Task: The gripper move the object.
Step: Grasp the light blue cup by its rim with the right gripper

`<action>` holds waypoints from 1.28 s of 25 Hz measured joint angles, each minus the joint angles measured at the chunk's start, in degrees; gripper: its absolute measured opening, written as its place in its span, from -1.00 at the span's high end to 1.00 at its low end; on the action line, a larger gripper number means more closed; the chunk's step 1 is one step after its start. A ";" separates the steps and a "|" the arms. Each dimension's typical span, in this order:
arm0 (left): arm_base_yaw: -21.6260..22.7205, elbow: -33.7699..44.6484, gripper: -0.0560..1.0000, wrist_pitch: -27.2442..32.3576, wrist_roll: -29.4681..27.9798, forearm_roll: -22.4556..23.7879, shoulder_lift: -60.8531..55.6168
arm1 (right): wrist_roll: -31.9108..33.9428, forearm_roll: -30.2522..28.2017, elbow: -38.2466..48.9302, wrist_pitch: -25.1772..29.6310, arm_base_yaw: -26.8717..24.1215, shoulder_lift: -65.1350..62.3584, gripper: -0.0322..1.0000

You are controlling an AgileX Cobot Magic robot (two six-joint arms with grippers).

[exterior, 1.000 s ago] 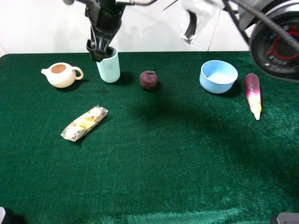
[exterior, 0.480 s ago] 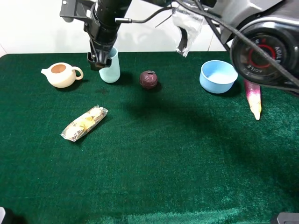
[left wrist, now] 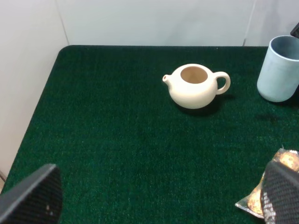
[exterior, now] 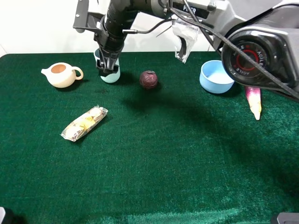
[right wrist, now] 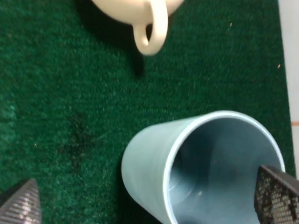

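Observation:
The tall pale blue-green cup (exterior: 112,77) stands upright at the back left of the green cloth, mostly hidden behind my right gripper (exterior: 108,66). The right arm reaches across from the right and comes down over the cup. In the right wrist view the cup (right wrist: 154,168) lies between the two spread black fingertips (right wrist: 19,204), so the right gripper (right wrist: 147,198) is open around it and not closed on it. My left gripper (left wrist: 156,198) is open and empty, high near the table's left side. The cup also shows in the left wrist view (left wrist: 280,70).
A cream teapot (exterior: 60,74) stands just left of the cup. A dark red ball (exterior: 148,79) sits to its right. A snack packet (exterior: 84,123) lies in front. A squat light-blue bowl (exterior: 216,77) and a purple-white vegetable (exterior: 252,95) are at the back right.
My right gripper has moved down and slightly right, from the cup's rim to lower along the cup. The cup has stayed in place.

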 joint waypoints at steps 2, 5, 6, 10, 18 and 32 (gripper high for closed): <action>0.00 0.00 -0.70 0.00 0.00 0.05 0.00 | 0.00 0.12 0.00 -0.36 -0.30 0.42 -0.41; 0.00 0.00 -0.70 0.00 0.00 0.05 0.00 | 0.00 0.29 0.00 -0.74 -0.48 0.49 -0.41; 0.00 0.00 -0.70 0.00 0.00 0.05 0.00 | -0.04 0.41 0.00 -0.87 -0.48 0.49 -0.41; 0.00 0.00 -0.70 0.00 0.00 0.05 0.00 | -0.23 1.02 0.00 -1.19 -0.48 1.18 -0.41; 0.00 0.00 -0.70 0.00 0.00 0.05 0.00 | -0.23 2.80 0.00 -1.30 -0.48 3.78 -0.41; 0.00 0.00 -0.70 0.00 0.00 0.05 0.00 | -0.23 4.84 0.00 -0.86 -0.04 4.89 -0.41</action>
